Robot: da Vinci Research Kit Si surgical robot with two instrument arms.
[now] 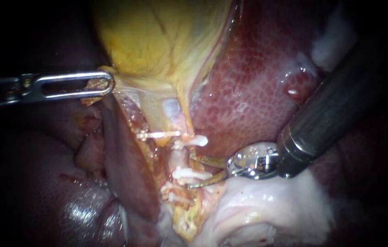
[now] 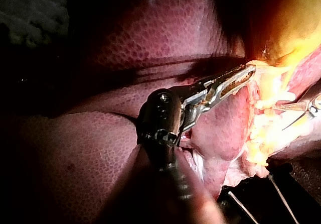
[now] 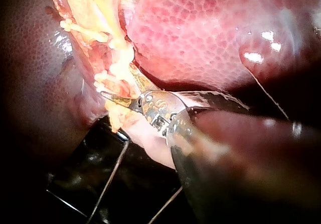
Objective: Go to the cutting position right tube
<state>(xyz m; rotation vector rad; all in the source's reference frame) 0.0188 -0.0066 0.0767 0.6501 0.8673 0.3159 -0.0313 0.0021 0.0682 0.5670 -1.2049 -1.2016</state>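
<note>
The yellow gallbladder (image 1: 157,36) hangs at the top of the endoscope view, and my left instrument (image 1: 98,84) is shut on its lower edge, holding it to the left. Two tubes run down from it. The right tube (image 1: 179,158) carries white clips: an upper clip (image 1: 194,141), a middle clip (image 1: 189,174) and a lower clip (image 1: 175,196). My right instrument (image 1: 193,171) has thin curved blades, open, reaching the right tube from the right and straddling it around the middle clip. The right wrist view shows the same open blades (image 3: 118,89) at the clipped tube.
The red liver (image 1: 258,91) fills the upper right behind my right instrument's dark shaft (image 1: 336,105). The left tube bears its own clip (image 1: 157,135). Pale white tissue (image 1: 267,206) bulges just under the blades. Dark liver lobes (image 1: 66,192) lie lower left.
</note>
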